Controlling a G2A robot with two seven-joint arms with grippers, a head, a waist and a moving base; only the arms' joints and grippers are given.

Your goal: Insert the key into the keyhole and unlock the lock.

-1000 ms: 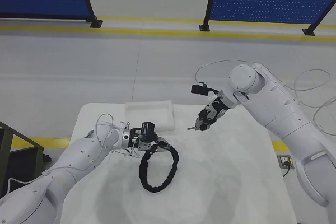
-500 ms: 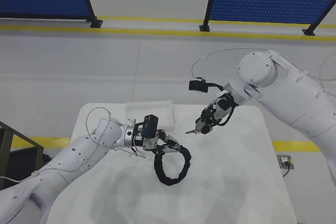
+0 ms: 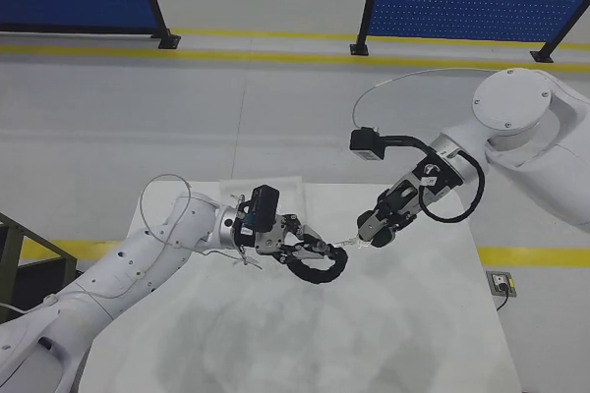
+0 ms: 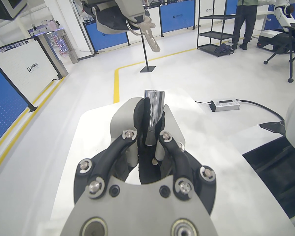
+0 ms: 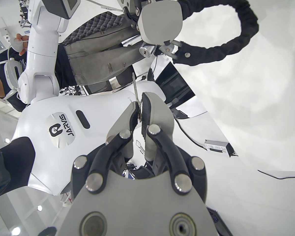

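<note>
So left claw (image 4: 151, 115) clamps the lock (image 4: 154, 99), right claw (image 5: 139, 106) pinches the key (image 5: 134, 84); if the tip's off the keyhole (image 5: 145, 52), it'll jam or slip.

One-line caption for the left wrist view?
Left gripper clamps the lock cylinder; right gripper holds the key clear of it, not yet inserted.

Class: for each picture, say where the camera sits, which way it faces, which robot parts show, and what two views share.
Top view: above the arms, facing down at the table; both arms show.
Left wrist view: on the left wrist, facing along the left pincer gripping the lock; the right pincer beyond.
Right wrist view: on the right wrist, facing along the right pincer toward the lock in the left pincer.
Shared: both wrist views show the key.
</note>
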